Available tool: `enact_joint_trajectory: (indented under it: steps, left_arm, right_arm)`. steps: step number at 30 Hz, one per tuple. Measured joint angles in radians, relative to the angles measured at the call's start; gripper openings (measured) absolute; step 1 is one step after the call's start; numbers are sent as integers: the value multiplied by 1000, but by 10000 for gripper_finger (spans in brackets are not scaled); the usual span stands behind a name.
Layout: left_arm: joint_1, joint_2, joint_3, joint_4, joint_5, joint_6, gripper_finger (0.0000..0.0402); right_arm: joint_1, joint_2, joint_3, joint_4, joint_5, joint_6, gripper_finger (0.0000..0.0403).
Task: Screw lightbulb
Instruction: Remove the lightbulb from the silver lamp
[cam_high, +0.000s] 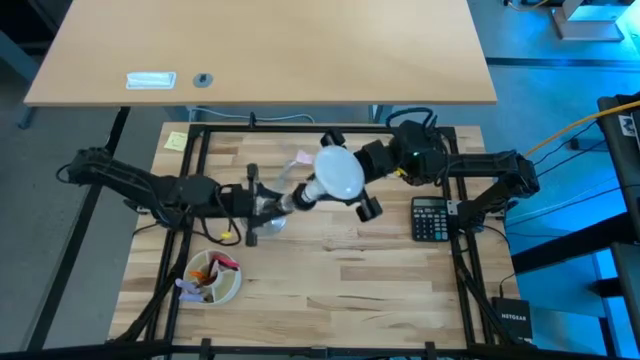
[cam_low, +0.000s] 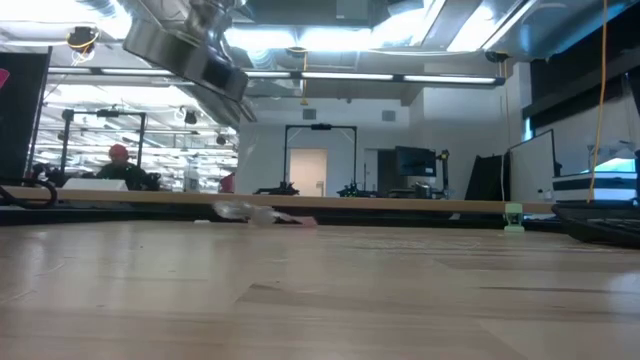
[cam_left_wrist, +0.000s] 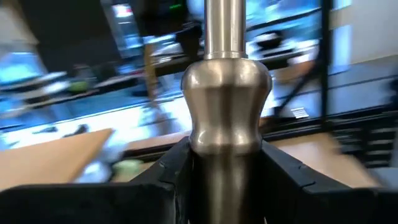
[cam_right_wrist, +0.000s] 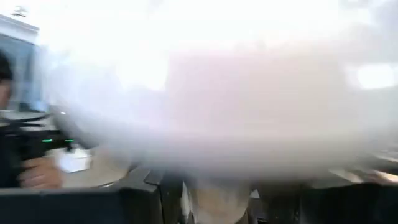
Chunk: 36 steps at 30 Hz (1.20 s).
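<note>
Both tools hold parts above the wooden table (cam_high: 340, 270).
Right tool (cam_high: 345, 180) clamps the lightbulb (cam_high: 338, 173); left tool (cam_high: 262, 203) clamps the silvery stand (cam_left_wrist: 227, 112) beside it. A bowl (cam_high: 232, 290) below the left tool holds colourful oddments.

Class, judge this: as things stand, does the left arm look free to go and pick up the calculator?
Probably not. The left tool is shut on the silvery stand, and the calculator lies past the lightbulb in the right tool.
</note>
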<state>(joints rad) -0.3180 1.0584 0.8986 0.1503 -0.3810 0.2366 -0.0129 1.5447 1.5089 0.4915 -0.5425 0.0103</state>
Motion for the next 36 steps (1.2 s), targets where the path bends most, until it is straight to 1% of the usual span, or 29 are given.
enact_joint_trajectory:
  steps: [2,3,5,8,10,14,17,19,21,25,26,29,30,32,34,36]
  left_arm:
    - [23,-5,0,-6,109,-29,123]
    - [32,-4,0,-8,147,-42,123]
    - [43,-4,0,-20,170,-58,123]
    - [61,-4,0,-37,161,-66,123]
    - [69,-4,0,-58,118,-70,123]
    - [72,-10,0,-85,-10,-74,123]
    - [73,-19,0,-116,-87,-75,123]
    - [71,-27,0,-120,-146,-79,123]
    - [65,-41,0,-115,-182,-80,123]
    - [63,-70,-29,-77,-187,-69,123]
    - [67,-77,-42,-65,-185,-69,123]
    - [84,-98,-109,46,-185,-63,123]
    - [93,-102,-132,89,-185,-58,123]
    - [116,-106,-174,149,-185,-55,123]
    - [144,-100,-205,172,-173,-68,123]
    - [179,-88,-234,201,-126,-101,123]
  right_arm:
    - [-1,0,0,5,-62,19,163]
    - [-1,0,0,3,-82,23,163]
    - [-1,0,-1,-1,-102,35,163]
    - [-1,0,-1,5,-107,38,163]
    - [-2,-3,4,0,-117,49,163]
    - [-1,-4,40,-41,-128,82,163]
    - [0,-4,88,-147,-125,88,163]
    - [-1,-5,128,-257,-99,88,163]
    - [-1,-5,178,-405,-55,74,163]
    - [1,-5,261,-705,76,4,163]
    - [1,-6,274,-770,129,-15,163]
    - [15,-9,283,-926,366,-60,163]
    - [19,-9,283,-972,444,-81,163]
    - [27,-9,281,-1045,555,-107,163]
    - [33,-12,260,-1072,624,-120,163]
    - [34,-17,223,-1076,650,-122,163]
